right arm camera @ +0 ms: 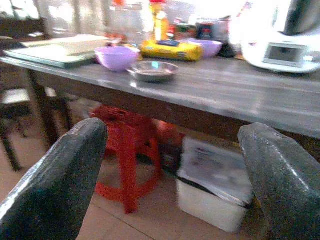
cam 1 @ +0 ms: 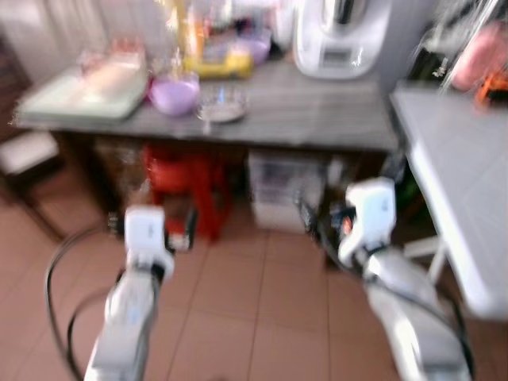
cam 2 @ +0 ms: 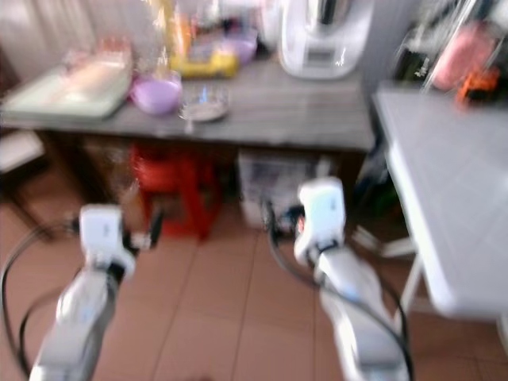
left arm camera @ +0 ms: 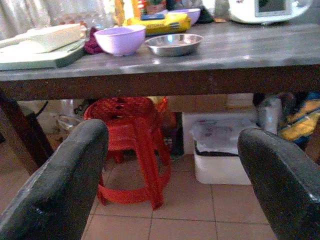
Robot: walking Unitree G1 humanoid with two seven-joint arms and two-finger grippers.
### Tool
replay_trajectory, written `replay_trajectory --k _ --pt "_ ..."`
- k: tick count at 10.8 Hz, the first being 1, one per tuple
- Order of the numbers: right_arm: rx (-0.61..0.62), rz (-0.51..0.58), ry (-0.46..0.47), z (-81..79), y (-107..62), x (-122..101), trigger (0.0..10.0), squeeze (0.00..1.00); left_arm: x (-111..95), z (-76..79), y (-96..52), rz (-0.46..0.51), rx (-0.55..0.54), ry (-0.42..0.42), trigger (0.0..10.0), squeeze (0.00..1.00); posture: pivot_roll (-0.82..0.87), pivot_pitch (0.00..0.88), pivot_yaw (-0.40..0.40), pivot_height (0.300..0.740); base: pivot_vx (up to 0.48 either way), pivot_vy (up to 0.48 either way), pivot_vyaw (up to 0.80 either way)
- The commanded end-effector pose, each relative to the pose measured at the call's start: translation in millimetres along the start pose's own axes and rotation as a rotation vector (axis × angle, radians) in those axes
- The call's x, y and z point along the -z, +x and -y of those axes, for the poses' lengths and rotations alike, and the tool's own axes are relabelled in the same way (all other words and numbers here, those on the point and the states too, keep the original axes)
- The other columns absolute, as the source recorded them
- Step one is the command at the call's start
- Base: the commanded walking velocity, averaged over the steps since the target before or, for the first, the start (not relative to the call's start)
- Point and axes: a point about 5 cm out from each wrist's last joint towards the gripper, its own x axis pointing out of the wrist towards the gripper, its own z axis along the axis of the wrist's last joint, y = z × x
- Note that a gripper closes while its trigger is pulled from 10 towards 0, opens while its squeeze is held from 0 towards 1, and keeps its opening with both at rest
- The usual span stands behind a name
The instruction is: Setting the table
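A purple bowl [cam 1: 174, 93] and a shallow steel dish [cam 1: 221, 107] stand side by side on the dark wooden table [cam 1: 317, 119] ahead of me. My left gripper [left arm camera: 172, 185] is open, held at about table height and short of the table edge, its fingers [left arm camera: 60, 185] framing a red stool. My right gripper [right arm camera: 175, 185] is open too, a little above table height and empty. Both silver arms reach forward over the tiled floor. The head views are blurred.
A red plastic stool [cam 1: 190, 186] and a white bin [cam 1: 282, 190] sit under the table. A green tray [cam 1: 79, 91], a yellow packet [left arm camera: 157, 22] and a white appliance [cam 1: 341, 36] are on top. A grey-white table [cam 1: 460, 175] stands at the right.
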Motion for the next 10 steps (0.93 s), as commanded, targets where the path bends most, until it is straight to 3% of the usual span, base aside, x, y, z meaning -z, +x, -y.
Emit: replay_trajectory --k 1,4,6,10 --pt "0.064 0.013 -0.001 7.1 -1.9 0.1 10.0 0.00 -3.4 -10.0 1.4 0.026 -0.059 0.024 10.0 0.00 -0.03 0.058 0.041 0.740 0.000 0.000 0.00" --pt "0.245 -0.023 0.043 26.2 -17.9 20.2 10.0 0.00 3.0 -22.4 0.0 0.041 -0.183 0.032 10.0 0.00 -0.03 0.028 0.037 0.740 0.000 0.000 0.00" --pt "0.344 -0.051 0.049 38.9 -35.2 33.3 10.0 0.00 19.9 -16.2 -7.5 0.004 -0.160 0.046 10.0 0.00 -0.05 0.009 0.063 0.740 0.000 0.000 0.00" --pt "0.405 -0.042 0.012 46.7 -41.7 33.3 10.0 0.00 21.2 -5.7 2.1 0.018 -0.071 0.062 10.0 0.00 -0.11 0.014 0.073 0.740 0.000 0.000 0.00"
